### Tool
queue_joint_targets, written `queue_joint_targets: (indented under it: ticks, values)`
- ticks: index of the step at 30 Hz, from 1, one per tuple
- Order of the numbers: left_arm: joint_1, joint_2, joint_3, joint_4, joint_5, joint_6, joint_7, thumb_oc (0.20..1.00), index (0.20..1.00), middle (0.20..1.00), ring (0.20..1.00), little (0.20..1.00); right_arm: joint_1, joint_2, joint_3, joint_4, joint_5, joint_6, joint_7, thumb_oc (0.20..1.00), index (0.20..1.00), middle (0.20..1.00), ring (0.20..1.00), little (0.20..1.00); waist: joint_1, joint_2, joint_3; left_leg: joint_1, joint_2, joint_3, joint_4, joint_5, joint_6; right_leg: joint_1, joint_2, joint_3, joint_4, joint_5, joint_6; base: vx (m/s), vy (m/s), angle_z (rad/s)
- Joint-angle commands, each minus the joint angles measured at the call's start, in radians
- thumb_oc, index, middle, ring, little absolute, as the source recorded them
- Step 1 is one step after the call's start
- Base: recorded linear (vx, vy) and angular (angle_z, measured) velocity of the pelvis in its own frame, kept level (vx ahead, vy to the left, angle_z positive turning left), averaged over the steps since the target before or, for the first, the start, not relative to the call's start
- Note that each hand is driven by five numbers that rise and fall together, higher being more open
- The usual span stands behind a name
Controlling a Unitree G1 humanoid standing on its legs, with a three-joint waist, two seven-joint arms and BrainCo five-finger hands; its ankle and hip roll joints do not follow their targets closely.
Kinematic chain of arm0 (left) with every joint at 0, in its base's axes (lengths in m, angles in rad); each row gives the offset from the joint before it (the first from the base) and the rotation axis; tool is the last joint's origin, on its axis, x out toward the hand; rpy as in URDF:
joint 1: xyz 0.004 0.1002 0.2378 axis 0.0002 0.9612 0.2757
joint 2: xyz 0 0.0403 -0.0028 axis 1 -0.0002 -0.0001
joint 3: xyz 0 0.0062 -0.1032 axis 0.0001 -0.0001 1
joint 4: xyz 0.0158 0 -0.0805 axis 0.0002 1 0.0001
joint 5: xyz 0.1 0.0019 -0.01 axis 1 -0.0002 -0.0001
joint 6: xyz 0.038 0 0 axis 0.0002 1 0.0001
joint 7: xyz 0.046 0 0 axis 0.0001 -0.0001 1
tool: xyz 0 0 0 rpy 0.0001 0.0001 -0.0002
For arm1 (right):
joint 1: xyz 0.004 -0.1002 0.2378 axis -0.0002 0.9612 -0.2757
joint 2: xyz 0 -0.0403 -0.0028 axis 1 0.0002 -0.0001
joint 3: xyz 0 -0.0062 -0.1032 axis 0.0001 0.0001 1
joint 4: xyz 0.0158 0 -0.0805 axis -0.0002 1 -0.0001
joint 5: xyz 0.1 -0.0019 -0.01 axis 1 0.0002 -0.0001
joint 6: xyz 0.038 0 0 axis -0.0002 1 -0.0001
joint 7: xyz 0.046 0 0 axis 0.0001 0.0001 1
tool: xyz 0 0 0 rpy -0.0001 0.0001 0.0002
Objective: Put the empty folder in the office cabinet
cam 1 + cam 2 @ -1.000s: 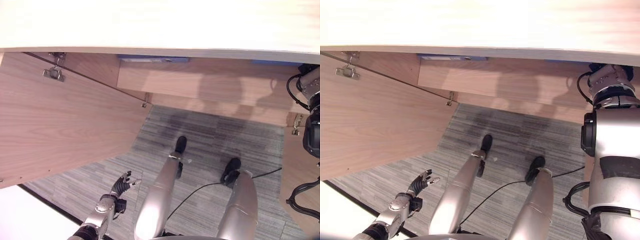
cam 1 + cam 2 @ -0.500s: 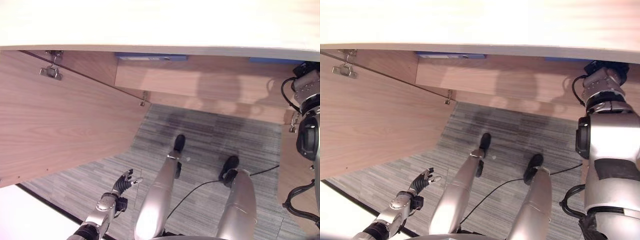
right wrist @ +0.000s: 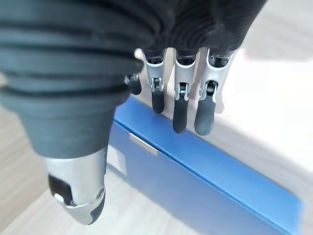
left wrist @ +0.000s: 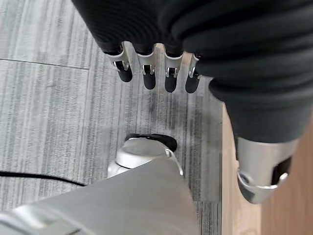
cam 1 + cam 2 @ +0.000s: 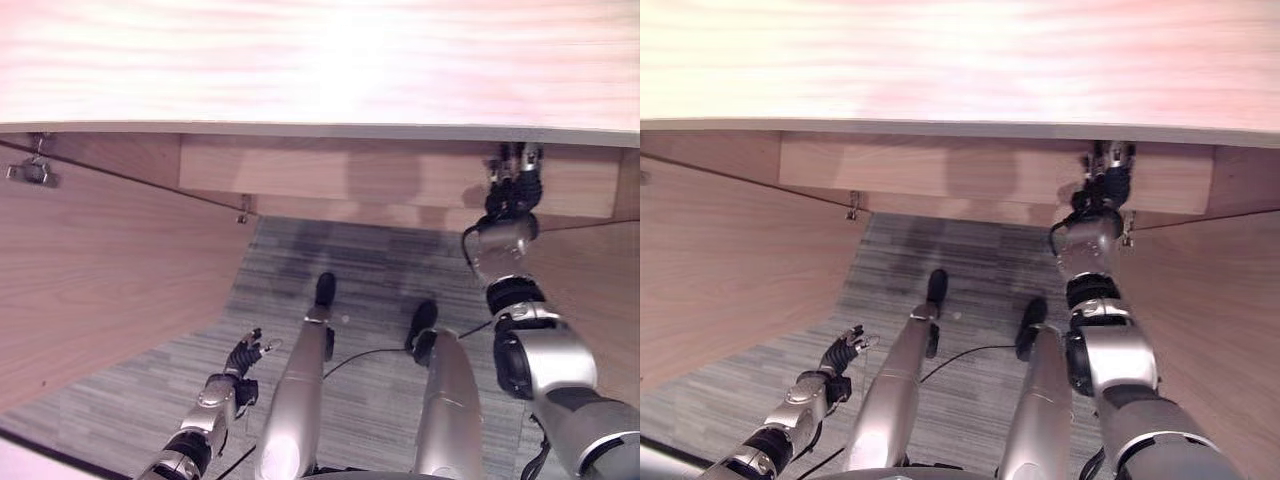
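The blue folder (image 3: 205, 181) lies on the pale wood shelf (image 3: 39, 215) inside the cabinet, seen past my right hand (image 3: 178, 93). That hand's fingers are straight and relaxed, dark tips hovering just above the folder's top edge; I cannot tell whether they touch it. The thumb stands apart and holds nothing. From the head cameras, my right hand (image 5: 507, 190) reaches up under the cabinet's top panel (image 5: 320, 60), between the two open doors. My left hand (image 4: 156, 73) hangs low over the grey carpet (image 4: 49, 98), fingers relaxed and slightly spread, empty.

I judge the folder placed and the hand ready to pull out.

Risks:
- A fingertip catches the folder's edge on the way out and drags it off the shelf.
- The right arm strikes the right door (image 5: 1200, 300), which stands close beside it.
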State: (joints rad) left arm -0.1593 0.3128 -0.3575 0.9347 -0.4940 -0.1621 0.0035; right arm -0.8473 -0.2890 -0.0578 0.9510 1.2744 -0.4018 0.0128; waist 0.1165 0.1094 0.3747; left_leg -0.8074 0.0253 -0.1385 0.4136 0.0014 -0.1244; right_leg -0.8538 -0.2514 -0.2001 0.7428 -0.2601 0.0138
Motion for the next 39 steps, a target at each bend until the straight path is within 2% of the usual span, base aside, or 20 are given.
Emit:
queue_joint_targets:
  ticks: [1,7,13,14,21,22,25,27,28,29,33,36,39]
  values:
    - [0.006,-0.019,0.023,0.047,-0.011,-0.008,-0.019,1.0,1.0,1.0,1.0,1.0,0.198,0.139,0.038,0.108,0.074,0.094,-0.004,1.0,1.0,1.0,1.0,1.0,0.033,0.04,0.11,0.046,-0.011,0.014,0.054,-0.159,0.018,0.129,-0.013,0.001,-0.06,-0.054,0.082,0.0,0.0,0.0]
    - [0.004,-0.028,0.049,0.081,-0.032,-0.01,-0.036,1.0,1.0,1.0,1.0,1.0,0.283,0.157,0.093,0.068,0.043,0.093,0.03,1.0,1.0,1.0,1.0,1.0,0.005,0.028,0.116,0.04,-0.005,0.019,0.066,-0.158,0.016,0.12,-0.014,0.005,-0.054,-0.043,0.08,-0.01,0.009,-0.01]
    - [-0.023,-0.036,0.062,0.124,-0.051,-0.014,-0.034,1.0,1.0,1.0,1.0,1.0,0.258,0.141,0.103,0.127,-0.033,0.089,-0.01,1.0,1.0,1.0,1.0,1.0,-0.009,0.021,0.109,0.041,0.002,0.025,0.077,-0.163,0.016,0.123,-0.014,0.008,-0.054,-0.034,0.079,-0.01,0.001,-0.03]
    - [-0.03,-0.038,0.059,0.132,-0.043,-0.017,-0.026,1.0,1.0,1.0,1.0,1.0,0.243,0.122,0.115,0.147,-0.122,0.086,-0.054,1.0,1.0,1.0,1.0,1.0,-0.011,0.016,0.101,0.046,0.003,0.026,0.074,-0.162,0.017,0.131,-0.013,0.009,-0.062,-0.028,0.08,0.0,0.0,0.0]
    - [-0.026,-0.031,0.078,0.153,-0.022,-0.02,-0.028,1.0,1.0,1.0,1.0,1.0,0.296,0.108,0.121,0.124,-0.194,0.102,-0.052,1.0,1.0,1.0,1.0,1.0,-0.015,-0.003,0.085,0.072,0.01,0.018,0.058,-0.159,0.013,0.162,-0.011,0.002,-0.09,-0.018,0.081,-0.01,-0.009,0.01]
    - [-0.025,-0.033,0.077,0.154,-0.009,-0.025,-0.02,1.0,1.0,1.0,1.0,1.0,0.285,0.08,0.137,0.112,-0.319,0.078,-0.117,0.2,0.2,0.2,0.2,0.2,-0.014,-0.006,0.08,0.077,0.014,0.018,0.05,-0.155,0.012,0.167,-0.008,0.0,-0.101,-0.009,0.085,-0.05,-0.018,0.01]
    - [-0.018,-0.037,0.089,0.115,0.013,-0.039,-0.002,1.0,1.0,1.0,1.0,1.0,0.304,-0.013,0.234,-0.103,-0.742,0.076,-0.271,0.2,0.2,0.2,0.2,0.2,-0.02,-0.015,0.072,0.096,0.02,0.019,0.034,-0.144,0.013,0.185,-0.004,-0.001,-0.119,0.003,0.086,-0.03,-0.006,-0.04]
    - [-0.006,-0.031,0.085,0.102,0.044,-0.038,-0.005,1.0,1.0,1.0,1.0,1.0,0.311,-0.045,0.26,-0.139,-0.871,0.103,-0.31,0.2,0.2,0.2,0.2,0.2,-0.016,-0.02,0.057,0.114,0.024,0.017,0.033,-0.145,0.014,0.213,-0.006,-0.007,-0.129,0.008,0.087,0.0,0.0,0.0]
    - [0.0,-0.031,0.083,0.102,0.052,-0.036,-0.008,1.0,1.0,1.0,1.0,1.0,0.316,-0.05,0.274,-0.141,-0.907,0.117,-0.314,0.2,0.2,0.2,0.2,0.2,-0.014,-0.021,0.051,0.125,0.024,0.015,0.029,-0.143,0.014,0.229,-0.005,-0.009,-0.138,0.012,0.087,-0.06,0.022,0.04]
    - [0.004,-0.031,0.082,0.102,0.061,-0.033,-0.009,1.0,1.0,1.0,1.0,1.0,0.326,-0.058,0.288,-0.148,-0.946,0.132,-0.314,0.2,0.2,0.2,0.2,0.2,-0.013,-0.021,0.046,0.132,0.024,0.015,0.01,-0.105,0.018,0.24,-0.006,-0.022,-0.161,0.05,0.08,-0.04,0.02,0.04]
    - [0.009,-0.03,0.092,0.116,0.084,-0.021,-0.017,1.0,1.0,1.0,1.0,1.0,0.403,-0.072,0.337,-0.177,-1.048,0.166,-0.288,0.2,0.2,0.2,0.2,0.2,-0.017,-0.044,0.025,0.221,0.03,0.01,-0.021,-0.108,0.014,0.34,-0.003,-0.035,-0.214,0.062,0.083,0.06,-0.013,0.02]
    - [0.003,-0.04,0.099,0.132,0.104,-0.021,-0.018,1.0,1.0,1.0,1.0,1.0,0.476,-0.072,0.371,-0.2,-1.117,0.187,-0.26,0.2,0.2,0.2,0.2,0.2,-0.024,-0.062,-0.007,0.31,0.033,0.009,-0.099,-0.085,0.007,0.44,0.001,-0.056,-0.309,0.098,0.096,0.09,-0.009,-0.01]
    - [0.017,-0.056,0.107,0.146,0.115,-0.01,-0.029,1.0,1.0,1.0,1.0,1.0,0.553,-0.053,0.386,-0.177,-1.12,0.204,-0.209,0.2,0.2,0.2,0.2,0.2,-0.034,-0.078,-0.054,0.431,0.044,0.011,-0.2,-0.057,0.0,0.549,0.004,-0.072,-0.409,0.137,0.11,0.21,0.025,-0.05]
